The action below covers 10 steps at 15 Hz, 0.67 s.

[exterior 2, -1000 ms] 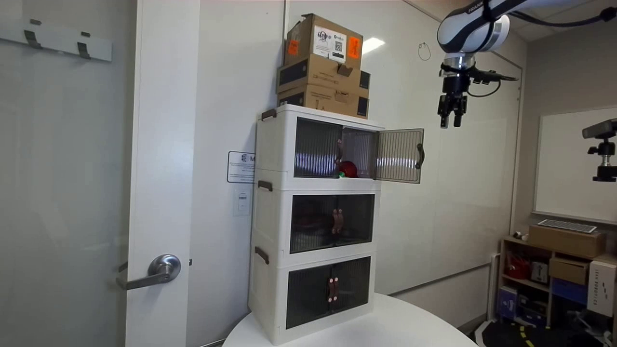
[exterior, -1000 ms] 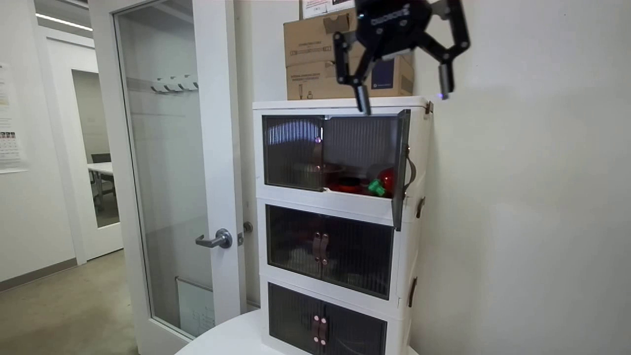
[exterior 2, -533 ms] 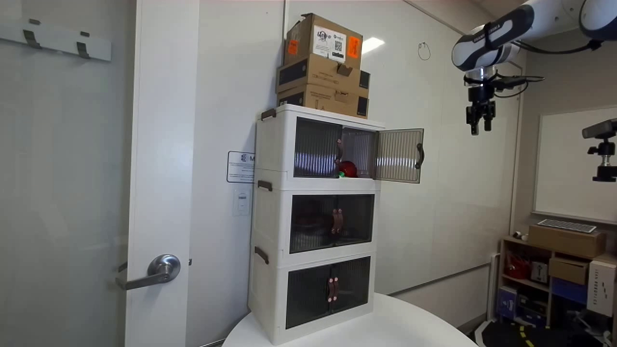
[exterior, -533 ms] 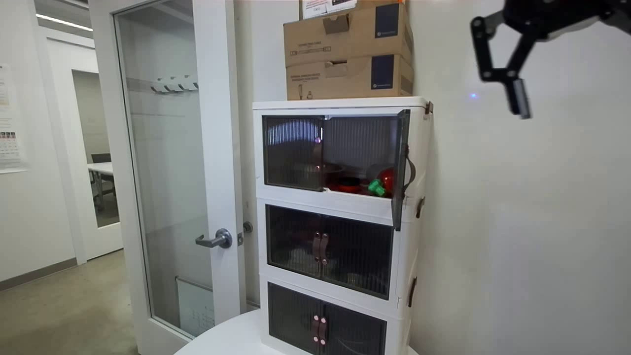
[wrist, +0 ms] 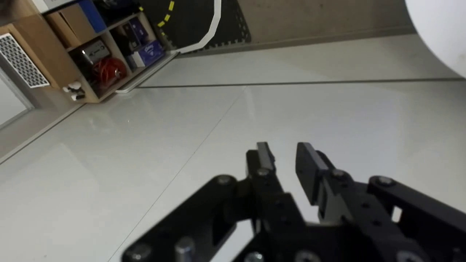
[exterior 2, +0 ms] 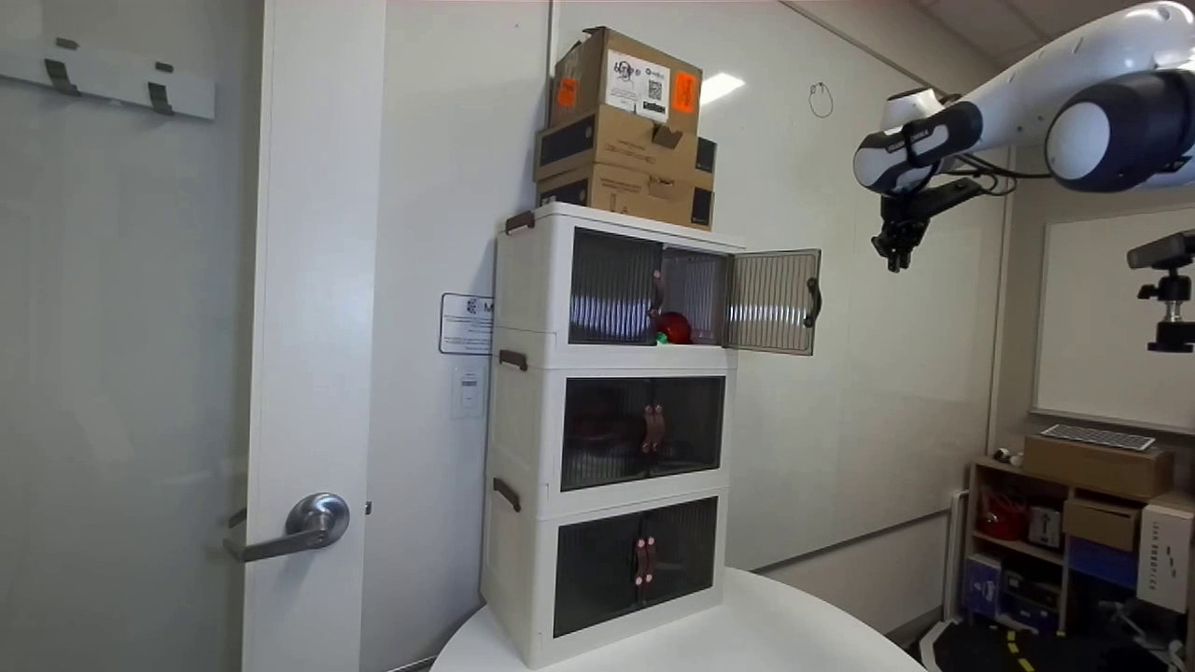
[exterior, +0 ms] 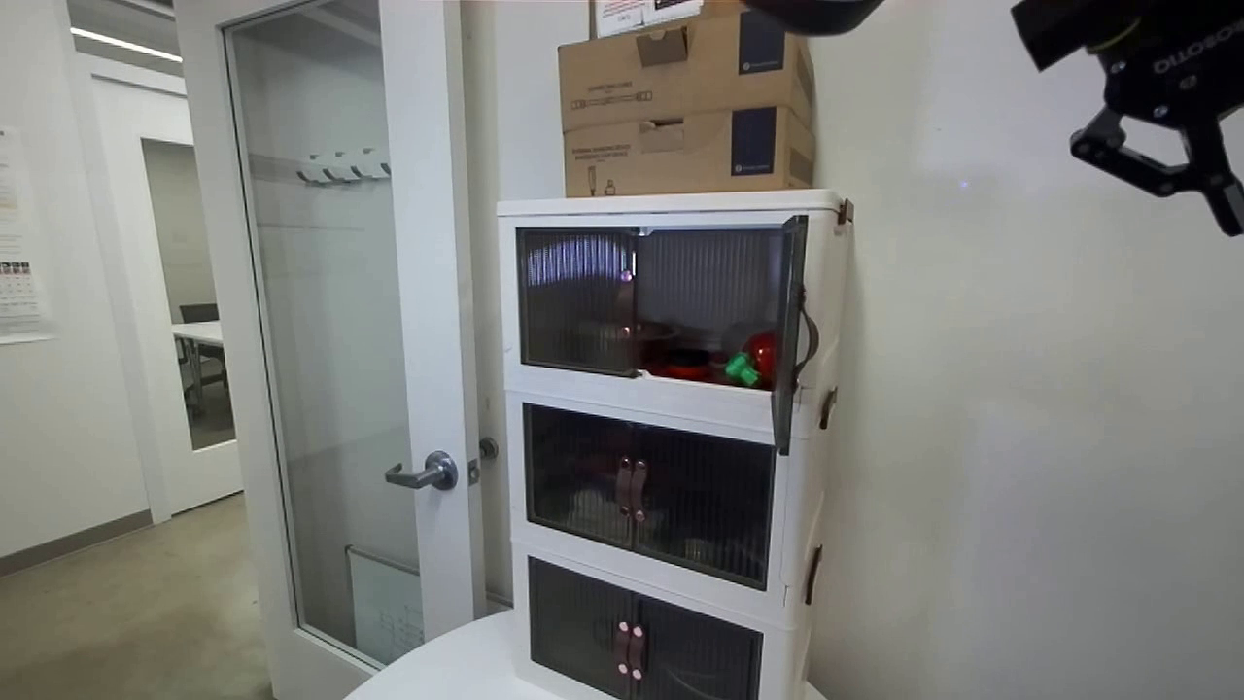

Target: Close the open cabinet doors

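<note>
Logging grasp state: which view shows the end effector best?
The wrist view: the end effector is large in the foreground, its fingers visibly apart. In an exterior view the end effector is small; in an exterior view the picture's edge crops it, leaving one finger visible.

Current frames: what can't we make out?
In an exterior view, the middle doors: contents too dim through their dark tint.
In an exterior view, red object: partly hidden by open top door.
Gripper: in an exterior view, one finger shows; right edge cuts off the other.
In the wrist view, white curved surface: cut off by top and right edges.
</note>
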### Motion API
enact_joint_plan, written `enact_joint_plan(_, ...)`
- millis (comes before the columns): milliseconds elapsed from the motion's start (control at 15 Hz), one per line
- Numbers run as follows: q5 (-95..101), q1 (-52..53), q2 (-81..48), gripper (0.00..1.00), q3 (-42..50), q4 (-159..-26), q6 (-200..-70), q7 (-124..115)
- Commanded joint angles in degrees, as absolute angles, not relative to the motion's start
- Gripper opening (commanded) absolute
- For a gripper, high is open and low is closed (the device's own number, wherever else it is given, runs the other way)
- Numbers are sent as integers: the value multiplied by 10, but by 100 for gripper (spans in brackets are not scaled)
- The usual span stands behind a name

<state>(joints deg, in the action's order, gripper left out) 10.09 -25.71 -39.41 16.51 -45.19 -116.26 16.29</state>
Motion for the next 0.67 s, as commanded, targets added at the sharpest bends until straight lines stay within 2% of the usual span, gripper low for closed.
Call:
enact_joint_plan(0,85,-265,-494,0,159,-321,-1187,121)
enact_joint_plan(600,14,-234,-551,0,34,-243,-1164,153)
